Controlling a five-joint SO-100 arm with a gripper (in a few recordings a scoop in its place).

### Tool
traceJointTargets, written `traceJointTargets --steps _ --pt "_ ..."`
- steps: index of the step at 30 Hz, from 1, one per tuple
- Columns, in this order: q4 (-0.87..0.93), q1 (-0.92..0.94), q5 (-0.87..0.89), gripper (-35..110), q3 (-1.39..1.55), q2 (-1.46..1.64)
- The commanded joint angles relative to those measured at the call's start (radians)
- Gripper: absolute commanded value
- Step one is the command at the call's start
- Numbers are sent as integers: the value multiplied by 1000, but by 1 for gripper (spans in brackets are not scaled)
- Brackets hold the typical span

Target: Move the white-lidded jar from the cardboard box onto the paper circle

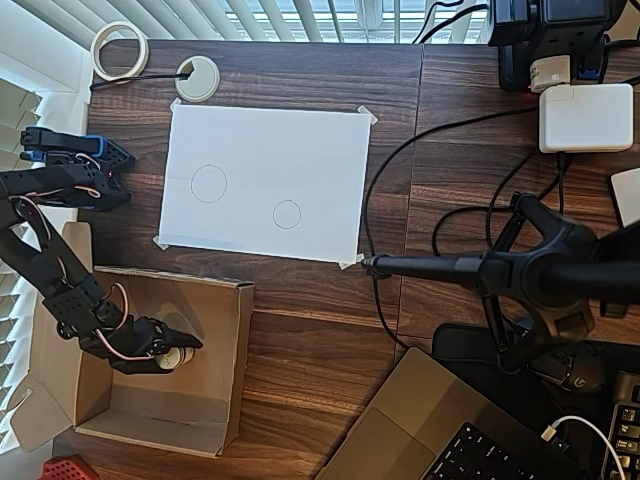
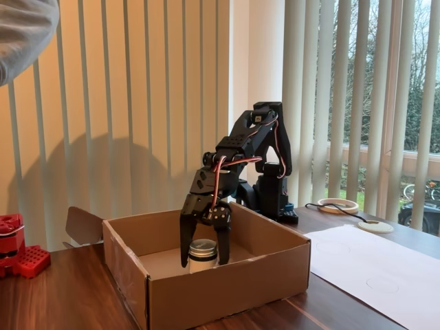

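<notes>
- Pincer (image 2: 204, 254) reaches down into the cardboard box (image 2: 227, 289), fingers either side of the white-lidded jar (image 2: 202, 255); whether they clench it, I cannot tell.
- Box walls surround it.
- Paper circle (image 1: 287, 214) lies unobstructed on the counter (image 1: 320, 340).

The arm (image 2: 240, 155) is showing black, angular plastic links throughout. Red and white wires are looping along its upper joints, above the cardboard box (image 2: 206, 275). Its gripper (image 2: 204, 258) is tapering into two black fingers. A small blue part (image 1: 35, 155) is sitting at the base, beyond the box's far wall.
</notes>
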Motion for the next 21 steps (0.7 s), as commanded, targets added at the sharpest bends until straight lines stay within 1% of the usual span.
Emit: traceJointTargets --steps 1,12,18,21 --pt "3 2 -17 26 -46 37" --pt "-2 -5 -18 9 -54 52" --pt "-46 -38 25 6 -84 156" --pt "-48 -48 5 7 -126 204"
